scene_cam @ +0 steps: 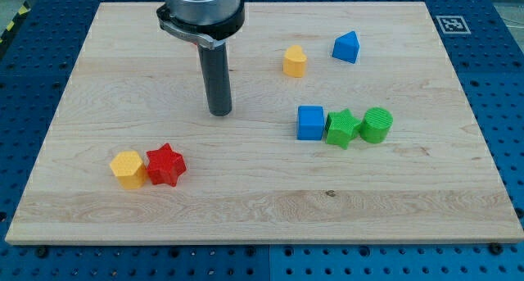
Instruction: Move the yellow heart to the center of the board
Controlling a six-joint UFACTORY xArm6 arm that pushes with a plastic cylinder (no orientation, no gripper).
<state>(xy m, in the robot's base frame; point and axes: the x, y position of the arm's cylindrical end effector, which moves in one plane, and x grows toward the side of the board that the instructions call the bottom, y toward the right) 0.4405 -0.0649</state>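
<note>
The yellow heart (pixel 295 61) sits on the wooden board (pixel 262 199) in the upper middle, a little right of centre. My tip (pixel 219 113) rests on the board left of centre, well to the left of and below the yellow heart, touching no block. A blue triangular block (pixel 346 47) lies just right of the heart.
A blue cube (pixel 310 122), a green star (pixel 341 128) and a green cylinder (pixel 377 124) stand in a row right of centre. A yellow hexagon (pixel 128 169) and a red star (pixel 166 165) touch at the lower left. The arm's body (pixel 201 11) hangs over the top.
</note>
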